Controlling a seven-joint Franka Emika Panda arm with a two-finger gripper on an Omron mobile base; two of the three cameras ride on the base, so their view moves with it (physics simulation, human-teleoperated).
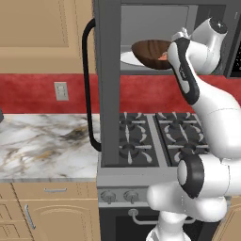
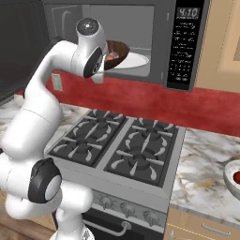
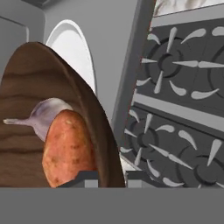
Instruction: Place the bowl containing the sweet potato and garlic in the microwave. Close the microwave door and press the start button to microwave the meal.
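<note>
The pincer (image 3: 111, 178) clamps the bowl (image 1: 151, 52) rim, holding sweet potato (image 3: 68, 148) and garlic (image 3: 43, 116) at the open microwave (image 2: 187, 42) mouth

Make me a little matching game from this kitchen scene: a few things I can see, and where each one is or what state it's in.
Things:
1. bowl
2. sweet potato
3. microwave door
4. stove

Places or states:
A. swung wide open
B. below the microwave, burners unlit
C. held tilted at the microwave's mouth
D. lying inside the bowl beside the garlic

Pairs: 1-C, 2-D, 3-A, 4-B
</note>
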